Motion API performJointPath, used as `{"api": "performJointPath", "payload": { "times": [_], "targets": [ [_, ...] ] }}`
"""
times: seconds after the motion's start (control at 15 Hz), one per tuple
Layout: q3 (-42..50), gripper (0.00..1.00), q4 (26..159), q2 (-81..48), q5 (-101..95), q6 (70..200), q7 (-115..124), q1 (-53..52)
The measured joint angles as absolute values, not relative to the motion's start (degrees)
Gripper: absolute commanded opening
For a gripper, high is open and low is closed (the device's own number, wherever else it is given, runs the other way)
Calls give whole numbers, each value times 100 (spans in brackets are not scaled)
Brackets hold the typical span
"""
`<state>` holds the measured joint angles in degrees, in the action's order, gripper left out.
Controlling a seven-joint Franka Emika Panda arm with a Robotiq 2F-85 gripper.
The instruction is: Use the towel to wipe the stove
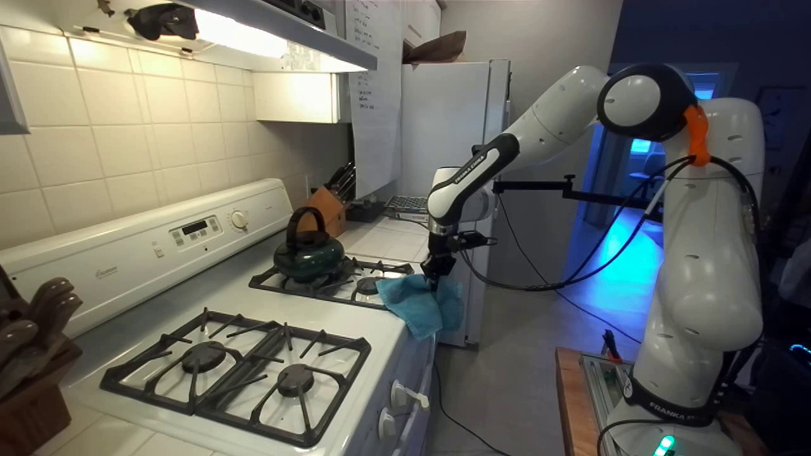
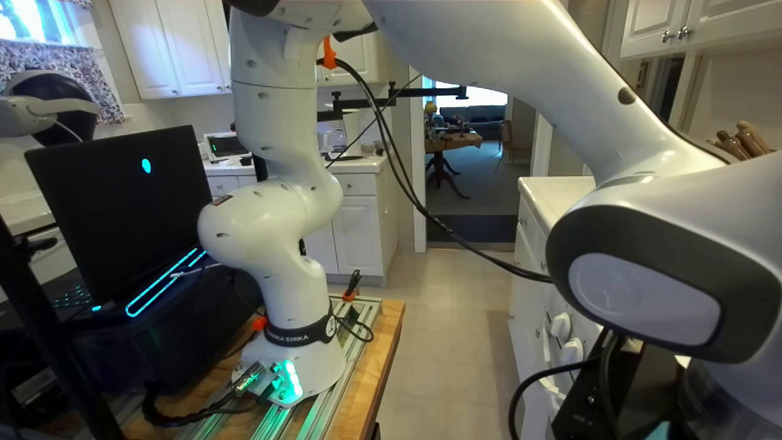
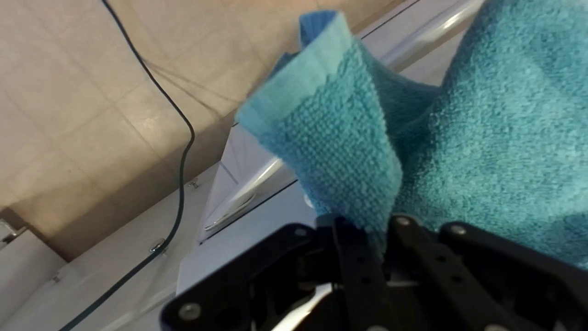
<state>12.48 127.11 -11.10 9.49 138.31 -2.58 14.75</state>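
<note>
A blue-green towel (image 1: 412,307) hangs over the front right corner of the white stove (image 1: 355,320) in an exterior view. Part of it lies by the far front burner and part drapes down over the edge. My gripper (image 1: 433,278) points down above that corner and is closed on the towel. In the wrist view, the gripper (image 3: 367,234) pinches a bunched fold of the towel (image 3: 514,138) between its fingers. A folded end sticks up past the fingertips and the rest spreads to the right. In the exterior view (image 2: 660,431), only a small teal patch of towel shows at the bottom edge.
A dark green kettle (image 1: 309,256) stands on the far back burner. Black grates (image 1: 272,326) rise from the stovetop. Knobs (image 1: 399,396) stick out from the stove front. Knife blocks (image 1: 38,380) stand at the near left and far back. A range hood (image 1: 304,35) hangs above.
</note>
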Motion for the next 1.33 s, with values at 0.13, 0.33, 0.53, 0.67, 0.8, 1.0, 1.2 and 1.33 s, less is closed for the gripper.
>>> {"api": "performJointPath", "payload": {
  "times": [0.13, 0.33, 0.53, 0.67, 0.8, 1.0, 1.2, 1.33],
  "targets": [
    [1277, 2, 12703, -1105, 1216, 13964, -259, 1587],
    [1299, 2, 12679, -1104, 1471, 14084, -255, 1689],
    [1322, 2, 12673, -1101, 1590, 14135, -190, 1724],
    [1370, 2, 12672, -1098, 1593, 14147, -97, 1729],
    [1404, 2, 12672, -1094, 1616, 14147, -67, 1752],
    [1308, 2, 12673, -1094, 1653, 14147, -67, 1729],
    [1025, 2, 12659, -1094, 1722, 14147, -69, 1560],
    [834, 2, 12614, -1093, 1724, 14147, -69, 1385]
  ]
}}
